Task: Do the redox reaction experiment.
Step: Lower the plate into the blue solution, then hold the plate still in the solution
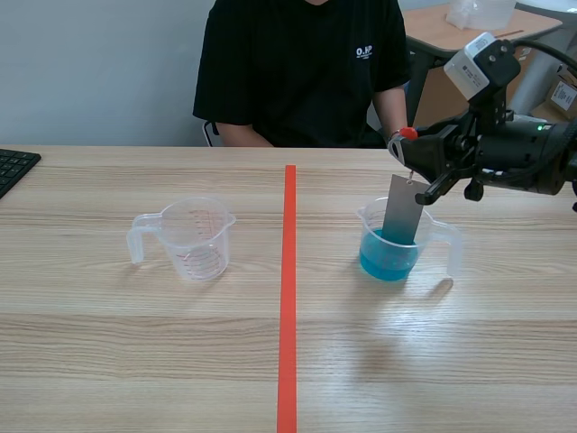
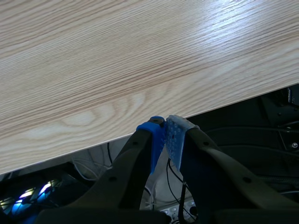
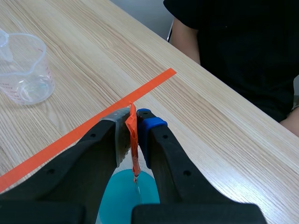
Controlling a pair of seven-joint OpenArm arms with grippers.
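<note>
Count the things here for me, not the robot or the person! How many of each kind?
Measuring cups: 2 (clear cup, cup with blue liquid)
Metal plate: 1, hanging by its red tag from the right pincer
Keyboard: 1
Total: 4

Pale wood-grain desk (image 1: 180,361), on which two cups and a keyboard were laid.
The desk was divided down its middle by an orange-red tape line (image 1: 288,298). An empty clear measuring cup (image 1: 191,238) was stood on the left half, its handle turned outward to the left. A second clear cup (image 1: 389,257), partly filled with blue liquid, was set on the right half, handle to the right, well apart from the first. The corner of a black keyboard (image 1: 13,167) was seen at the desk's left edge.
</note>
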